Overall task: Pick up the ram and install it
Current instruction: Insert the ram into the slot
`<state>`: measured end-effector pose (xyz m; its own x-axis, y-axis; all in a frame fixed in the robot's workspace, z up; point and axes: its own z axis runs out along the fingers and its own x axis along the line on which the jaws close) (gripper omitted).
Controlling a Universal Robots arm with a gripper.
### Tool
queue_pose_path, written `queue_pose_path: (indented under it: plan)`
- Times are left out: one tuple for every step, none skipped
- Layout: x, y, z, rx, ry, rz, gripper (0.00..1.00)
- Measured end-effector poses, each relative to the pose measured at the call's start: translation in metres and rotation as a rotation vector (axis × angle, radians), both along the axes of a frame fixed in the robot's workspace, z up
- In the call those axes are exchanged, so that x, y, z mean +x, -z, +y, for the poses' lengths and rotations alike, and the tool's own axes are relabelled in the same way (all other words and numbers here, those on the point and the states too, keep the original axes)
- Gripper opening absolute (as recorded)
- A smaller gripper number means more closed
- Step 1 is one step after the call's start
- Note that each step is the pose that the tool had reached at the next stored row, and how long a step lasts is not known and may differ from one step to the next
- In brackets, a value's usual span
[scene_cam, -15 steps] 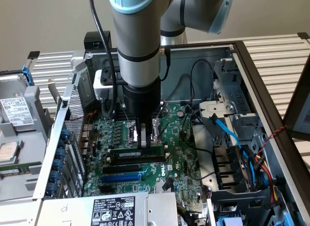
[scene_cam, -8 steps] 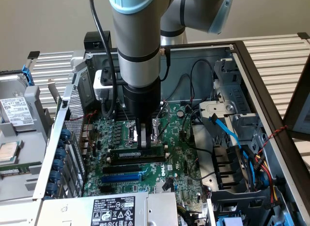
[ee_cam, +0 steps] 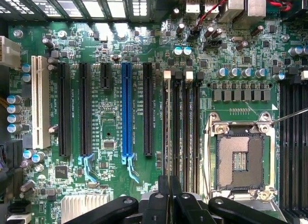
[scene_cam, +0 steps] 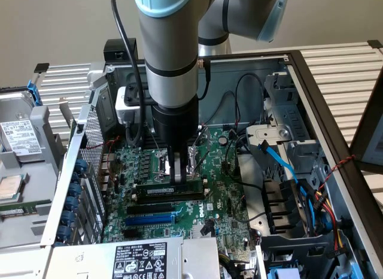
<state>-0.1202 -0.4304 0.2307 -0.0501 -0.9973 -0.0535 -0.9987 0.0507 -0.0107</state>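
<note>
Motherboard [scene_cam: 227, 198] underneath, jaws pinch ram [scene_cam: 154, 190] midway.

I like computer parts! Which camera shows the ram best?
The exterior view. There the ram shows its long side, held near its middle by the gripper over the green motherboard. The wrist view looks down past the fingers, so the ram is at most a thin edge among the black memory slots.

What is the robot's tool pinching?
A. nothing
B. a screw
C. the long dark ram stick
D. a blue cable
C: the tool is shut on the top edge of the ram, which stands on edge over the motherboard.
</note>
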Motion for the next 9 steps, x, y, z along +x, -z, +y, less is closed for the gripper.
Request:
queue_pose_path:
  plan:
    - [0.0, 0.0, 0.0, 0.0001, -0.004, 0.0, 0.13]
    - [0.0, 0.0, 0.0001, 0.0006, -0.008, 0.0001, 0.13]
    - [0.0001, -0.0001, 0.0, 0.0016, -0.008, 0.0001, 0.13]
    - [0.0, -0.0001, 0.0, 0.0033, -0.008, 0.0002, 0.13]
    - [0.0001, -0.0001, 0.0, 0.0053, -0.008, 0.0001, 0.13]
    - [0.0001, 0.0001, 0.0, 0.0073, -0.008, 0.0, 0.13]
    - [0.0001, 0.0003, 0.0001, 0.0086, -0.008, -0.0001, 0.13]
    - [0.0001, 0.0004, 0.0, 0.0089, -0.008, -0.0001, 0.13]
    - [0.0001, 0.0005, 0.0, 0.0092, -0.008, 0.0, 0.13]
